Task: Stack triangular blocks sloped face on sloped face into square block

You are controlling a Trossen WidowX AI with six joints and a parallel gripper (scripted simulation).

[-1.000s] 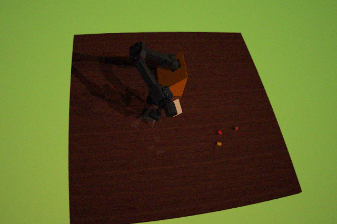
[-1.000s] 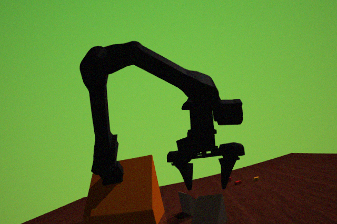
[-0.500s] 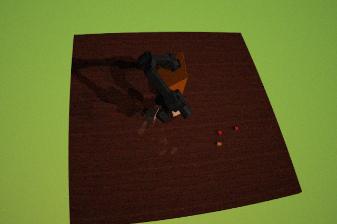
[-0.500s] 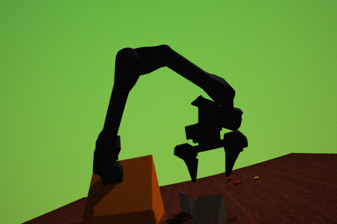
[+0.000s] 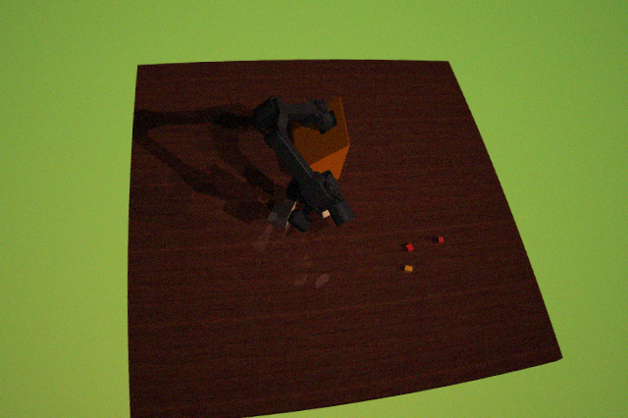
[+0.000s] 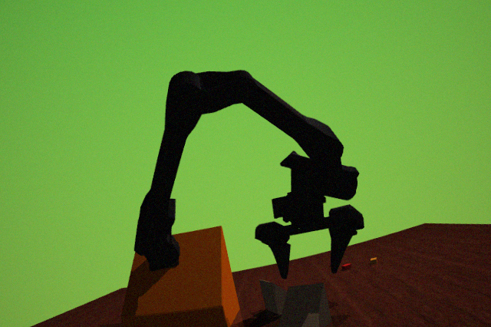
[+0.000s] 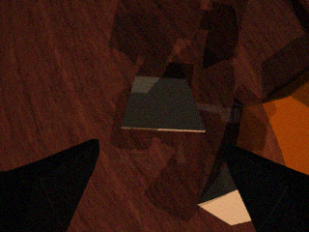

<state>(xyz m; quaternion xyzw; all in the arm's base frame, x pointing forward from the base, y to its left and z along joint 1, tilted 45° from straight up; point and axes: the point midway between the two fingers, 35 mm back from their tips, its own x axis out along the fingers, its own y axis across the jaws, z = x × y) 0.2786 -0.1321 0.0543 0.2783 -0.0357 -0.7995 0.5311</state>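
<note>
Gripper (image 5: 320, 217) (image 6: 309, 275) (image 7: 164, 149) is open, fingers well apart, nothing btwn them. Arm (image 5: 293, 155) (image 6: 273, 110) is bent over, w/ the fingers pointing down above the blocks. Both triangular blocks are on the wood-grain table (image 5: 354, 332) (image 6: 420, 268) (image 7: 43, 72), side by side, not stacked. First tri. block (image 5: 285, 213) (image 6: 303, 302) (image 7: 161, 108) is grey in shade, w/ a lighter patch; it's roughly centred in the wrist view, just beyond the fingertips. Second tri. block (image 5: 325, 213) (image 6: 272, 295) (image 7: 227, 208) has a pale lit face & is partly hidden by gripper parts in top & wrist views. Big orange block (image 5: 330, 144) (image 6: 198, 275) (image 7: 294, 130) is by the arm's lower end. Two red cubes (image 5: 409, 246) (image 6: 346, 265) & a yellow cube (image 5: 408, 268) (image 6: 373, 260) sit well apart from the tri. blocks; exterior view shows just one red.
</note>
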